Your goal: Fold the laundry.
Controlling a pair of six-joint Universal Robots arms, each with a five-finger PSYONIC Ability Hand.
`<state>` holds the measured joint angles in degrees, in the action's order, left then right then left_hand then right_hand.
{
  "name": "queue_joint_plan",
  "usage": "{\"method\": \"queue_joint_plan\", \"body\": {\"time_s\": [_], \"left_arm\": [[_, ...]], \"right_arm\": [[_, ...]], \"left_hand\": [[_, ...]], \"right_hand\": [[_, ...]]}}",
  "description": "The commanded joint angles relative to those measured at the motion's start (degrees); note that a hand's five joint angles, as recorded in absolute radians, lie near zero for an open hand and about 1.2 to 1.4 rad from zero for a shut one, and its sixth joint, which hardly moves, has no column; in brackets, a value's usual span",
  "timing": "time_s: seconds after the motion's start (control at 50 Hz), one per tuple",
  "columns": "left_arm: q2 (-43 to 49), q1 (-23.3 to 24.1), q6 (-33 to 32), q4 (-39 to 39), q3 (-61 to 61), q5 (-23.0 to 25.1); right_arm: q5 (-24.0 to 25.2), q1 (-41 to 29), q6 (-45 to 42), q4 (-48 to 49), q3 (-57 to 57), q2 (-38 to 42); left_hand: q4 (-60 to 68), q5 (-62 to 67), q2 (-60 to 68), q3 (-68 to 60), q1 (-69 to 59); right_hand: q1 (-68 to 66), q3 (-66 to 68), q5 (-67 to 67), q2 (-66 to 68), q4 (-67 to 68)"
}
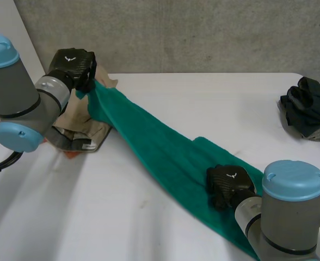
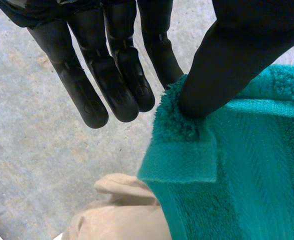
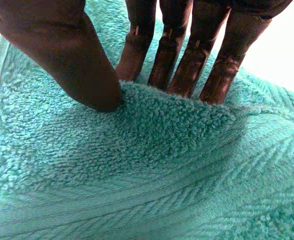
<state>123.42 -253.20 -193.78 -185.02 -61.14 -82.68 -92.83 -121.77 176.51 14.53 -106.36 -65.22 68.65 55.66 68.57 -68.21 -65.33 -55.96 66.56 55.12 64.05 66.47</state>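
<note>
Towel (image 1: 149, 138) diagonal, far-left to near-right, between pinching left robot hand (image 1: 72, 65), right robot hand (image 1: 229, 186).

You face a white table (image 1: 165, 100) with a grey concrete wall (image 1: 203, 32) right behind its far edge. Near the table's left side lies a small orange scrap (image 1: 68, 154), mostly covered.

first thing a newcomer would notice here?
The teal towel, stretched diagonally across the white table between both hands. The left hand pinches a corner at the far left, above a beige garment pile; the right hand pinches up a ridge of towel near the robot. A dark clothes heap sits at the table's right edge.
</note>
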Motion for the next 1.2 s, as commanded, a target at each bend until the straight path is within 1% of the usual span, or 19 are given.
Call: {"method": "queue_joint_plan", "body": {"time_s": [0.02, 0.18, 0.28, 0.34, 0.42, 0.44, 0.5, 0.54, 0.6, 0.68, 0.7, 0.72, 0.76, 0.82, 0.88, 0.92, 0.98, 1.1, 1.2], "left_arm": [[-0.55, -0.10, -0.02, 0.09, -1.17, 0.15], [-3.79, -0.27, -0.02, 0.36, -4.24, 0.33], [-6.69, 0.25, 0.07, 1.06, -8.90, 0.50], [-9.33, 0.69, -0.02, 3.43, -12.59, 0.59], [-12.84, 1.13, -0.02, 6.59, -17.68, 0.68], [-13.55, 1.31, -0.02, 7.21, -18.83, 0.68], [-16.01, 1.92, -0.02, 9.14, -23.57, 0.77], [-16.63, 2.19, -0.02, 10.02, -25.95, 0.77], [-16.81, 3.24, -0.02, 10.64, -30.17, 1.03], [-16.46, 4.82, 0.07, 9.76, -32.90, 1.03], [-16.28, 4.83, 0.07, 9.50, -32.99, 1.03], [-16.19, 4.39, 0.16, 8.80, -32.99, 1.03], [-16.10, 4.30, 0.25, 8.10, -32.73, 1.03], [-16.10, 3.95, 0.16, 6.43, -31.94, 0.94], [-16.19, 3.33, 0.16, 5.11, -30.88, 0.86], [-16.54, 2.89, 0.07, 4.58, -30.53, 0.85], [-16.81, 1.93, 0.07, 3.87, -29.83, 0.85], [-16.89, 0.61, 0.16, 3.70, -29.12, 0.94], [-16.81, 0.52, 0.16, 3.70, -29.21, 0.94]], "right_arm": [[0.19, 3.46, -1.59, 3.13, 0.28, -1.74], [0.98, 13.04, -12.39, 2.87, 2.38, -7.98], [1.68, 14.46, -17.16, 4.02, 6.69, -11.85], [2.74, 14.46, -21.02, 1.91, 12.75, -12.65], [5.02, 14.90, -23.40, -4.58, 18.46, -12.47], [6.51, 15.25, -24.10, -7.90, 20.47, -12.38], [8.80, 16.04, -25.33, -13.19, 24.70, -11.33], [10.82, 16.83, -27.44, -18.03, 28.83, -8.18], [11.35, 17.01, -29.89, -22.16, 33.74, -3.09], [10.57, 16.74, -31.39, -23.32, 36.83, 3.24], [10.30, 16.74, -31.22, -23.32, 37.01, 4.04], [9.86, 16.66, -30.96, -23.23, 37.02, 4.75], [8.12, 16.66, -29.56, -22.71, 35.97, 5.02], [5.56, 16.74, -25.44, -22.79, 33.77, 4.32], [3.80, 16.83, -18.32, -22.79, 28.77, 3.00], [4.14, 16.74, -13.59, -23.05, 24.83, 1.16], [5.20, 16.74, -9.97, -22.71, 19.81, -1.04], [7.92, 15.95, -10.30, -20.42, 14.61, -1.66], [7.58, 13.93, -11.80, -14.98, 13.55, -0.52]], "left_hand": [[11.35, 14.34, 11.43, -11.79, -14.67], [11.35, 14.34, 11.43, -11.79, -14.67], [11.35, 14.34, 11.43, -11.79, -14.67], [11.35, 14.34, 11.43, -11.79, -14.67], [11.35, 14.34, 11.43, -11.79, -14.67], [11.35, 14.34, 11.43, -11.79, -14.67], [11.35, 14.34, 11.43, -11.79, -14.67], [11.35, 14.34, 11.43, -11.79, -14.67], [11.35, 14.34, 11.43, -11.79, -14.67], [11.35, 14.34, 11.43, -11.79, -14.67], [11.35, 14.34, 11.43, -11.79, -14.67], [11.35, 14.34, 11.43, -11.79, -14.67], [11.35, 14.34, 11.43, -11.79, -14.67], [11.35, 14.34, 11.43, -11.79, -14.67], [11.35, 14.34, 11.43, -11.79, -14.67], [11.35, 14.34, 11.43, -11.79, -14.67], [11.35, 14.34, 11.43, -11.79, -14.67], [11.35, 14.34, 11.43, -11.79, -14.67], [11.35, 14.34, 11.43, -11.79, -14.67]], "right_hand": [[-24.04, 13.44, 14.88, 15.95, 13.53], [-24.04, 13.44, 14.88, 15.95, 13.53], [-24.04, 13.44, 14.88, 15.95, 13.53], [-24.04, 13.44, 14.88, 15.95, 13.53], [-24.04, 13.44, 14.88, 15.95, 13.53], [-24.04, 13.44, 14.88, 15.95, 13.53], [-24.04, 13.44, 14.88, 15.95, 13.53], [-24.04, 13.44, 14.88, 15.95, 13.53], [-24.04, 13.44, 14.88, 15.95, 13.53], [-24.04, 13.44, 14.88, 15.95, 13.53], [-16.10, 5.50, 6.94, 8.02, 5.60], [-0.70, -9.90, -8.46, -7.38, -9.80], [22.55, -33.15, -31.71, -30.63, -33.05], [35.75, -46.35, -44.91, -43.84, -46.26], [36.63, -47.23, -45.79, -44.71, -47.13], [36.63, -47.22, -45.78, -44.71, -47.13], [37.13, -47.73, -46.29, -45.21, -47.64], [37.97, -48.57, -47.13, -46.06, -48.48], [36.46, -47.06, -45.62, -44.55, -46.97]]}}
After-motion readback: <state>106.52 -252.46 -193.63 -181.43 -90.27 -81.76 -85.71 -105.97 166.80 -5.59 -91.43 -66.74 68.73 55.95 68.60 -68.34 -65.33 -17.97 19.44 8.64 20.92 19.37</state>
